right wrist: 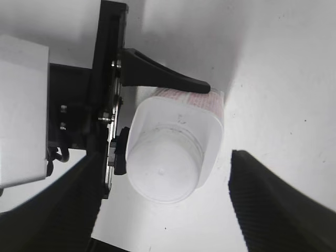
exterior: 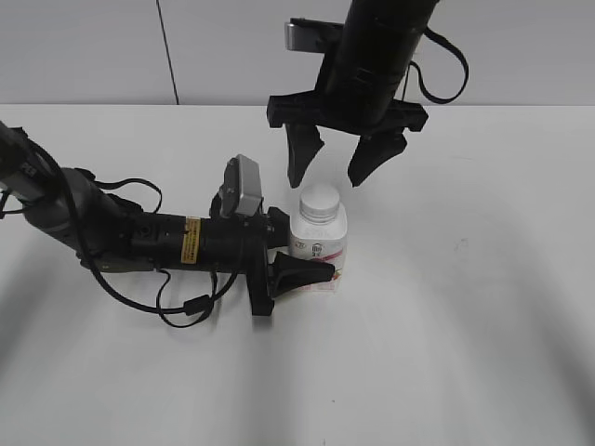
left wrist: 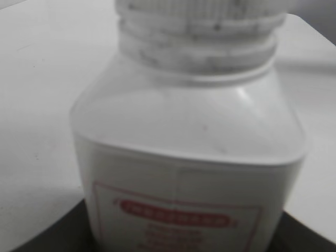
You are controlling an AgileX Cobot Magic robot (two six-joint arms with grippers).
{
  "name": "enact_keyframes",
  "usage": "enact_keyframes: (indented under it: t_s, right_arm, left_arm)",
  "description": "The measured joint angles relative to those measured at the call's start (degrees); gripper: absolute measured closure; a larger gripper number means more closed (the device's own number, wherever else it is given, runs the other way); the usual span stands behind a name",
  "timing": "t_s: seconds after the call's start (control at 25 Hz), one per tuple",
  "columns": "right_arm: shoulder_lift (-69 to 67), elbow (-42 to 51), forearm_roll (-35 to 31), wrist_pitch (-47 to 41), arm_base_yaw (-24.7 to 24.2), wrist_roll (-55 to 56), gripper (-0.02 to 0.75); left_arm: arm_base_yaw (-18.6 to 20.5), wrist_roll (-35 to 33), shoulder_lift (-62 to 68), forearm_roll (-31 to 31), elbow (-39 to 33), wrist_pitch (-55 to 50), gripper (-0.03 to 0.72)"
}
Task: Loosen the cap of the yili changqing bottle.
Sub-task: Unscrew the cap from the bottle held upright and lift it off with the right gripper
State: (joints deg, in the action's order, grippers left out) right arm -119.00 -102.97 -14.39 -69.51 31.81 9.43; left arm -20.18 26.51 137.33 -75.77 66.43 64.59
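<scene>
The yili changqing bottle (exterior: 319, 243) stands upright mid-table, white with a pink-red label. Its white cap (exterior: 319, 202) sits on the neck. My left gripper (exterior: 311, 265) reaches in flat from the left and is shut on the bottle's body; one black finger crosses the front, the other is hidden behind. The left wrist view is filled by the bottle (left wrist: 189, 147) and cap (left wrist: 199, 21). My right gripper (exterior: 327, 178) hangs open just above the cap, not touching. The right wrist view looks down on the cap (right wrist: 164, 167) between its spread fingers (right wrist: 168, 210).
The white table (exterior: 465, 325) meets a pale wall at the back. The left arm's body and looping cables (exterior: 177, 307) lie across the table's left side. The left wrist camera box (exterior: 244, 186) stands just left of the bottle.
</scene>
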Motion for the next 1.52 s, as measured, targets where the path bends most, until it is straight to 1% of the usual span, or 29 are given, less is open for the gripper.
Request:
enact_keyframes:
  t_s: [0.2, 1.24, 1.36, 1.52]
  right_arm:
    - [0.00, 0.00, -0.06, -0.01, 0.00, 1.77, 0.152]
    - [-3.21, 0.00, -0.97, -0.17, 0.00, 2.04, 0.152]
    - [-3.21, 0.00, -1.02, -0.17, 0.00, 2.00, 0.174]
    - [-3.21, 0.00, -1.12, -0.17, 0.00, 2.00, 0.231]
  left_arm:
    - [0.00, 0.00, 0.00, 0.00, 0.00, 0.00, 0.303]
    - [0.00, 0.00, 0.00, 0.00, 0.00, -0.21, 0.303]
    - [0.00, 0.00, 0.00, 0.00, 0.00, -0.21, 0.303]
    - [0.00, 0.00, 0.00, 0.00, 0.00, -0.21, 0.303]
